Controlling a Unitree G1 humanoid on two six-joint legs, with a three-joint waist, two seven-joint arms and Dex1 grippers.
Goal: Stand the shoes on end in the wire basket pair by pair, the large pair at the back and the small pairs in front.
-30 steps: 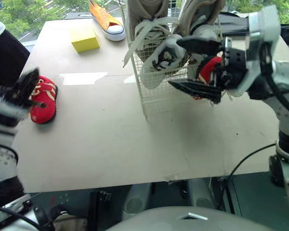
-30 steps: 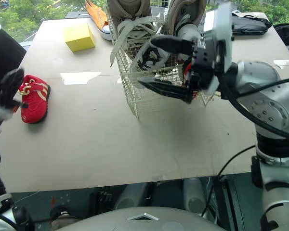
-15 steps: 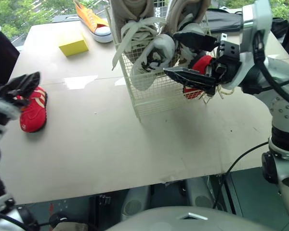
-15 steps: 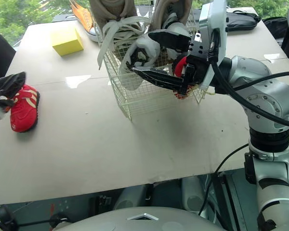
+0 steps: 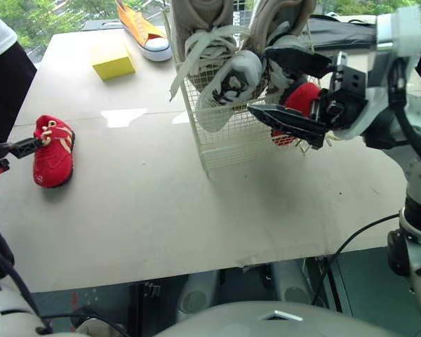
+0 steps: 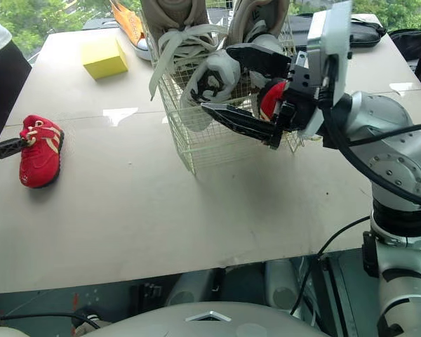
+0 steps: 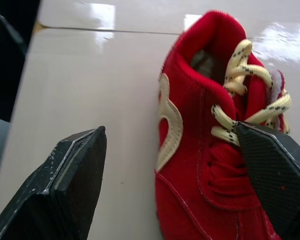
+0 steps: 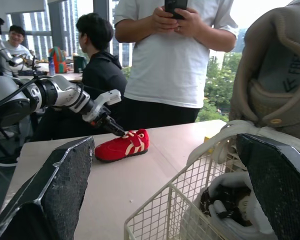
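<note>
Shoes of the large beige pair (image 5: 224, 67) stand on end in the wire basket (image 5: 231, 140), their laces spilling over its rim. The right hand (image 5: 259, 81) hovers at the basket's front with its two black fingers (image 8: 60, 195) spread wide and holding nothing. One finger reaches across the beige shoes above the rim, and the other lies lower, in front of the mesh. A second red shoe (image 5: 303, 97) sits at the basket's corner closest to this hand and shows between the roots of the fingers. Whether it touches them cannot be told. The red shoe (image 5: 52, 151) lies on its sole on the desk (image 5: 161, 210), well apart from the basket and right at the left hand (image 7: 171, 132). That hand is also opened wide and grips nothing. One finger sits beside the shoe over bare desk, and the other lies over the cream laces near the collar, though contact cannot be judged. Far beyond the left hand, at the desk's far edge, lies an orange shoe (image 5: 146, 31) with a yellow block (image 5: 112, 62) just beside it. A black bag (image 5: 344, 31) rests beyond the right hand, behind the basket. A person (image 5: 5, 70) in a white top and dark trousers stands near the left hand at the desk's side.
</note>
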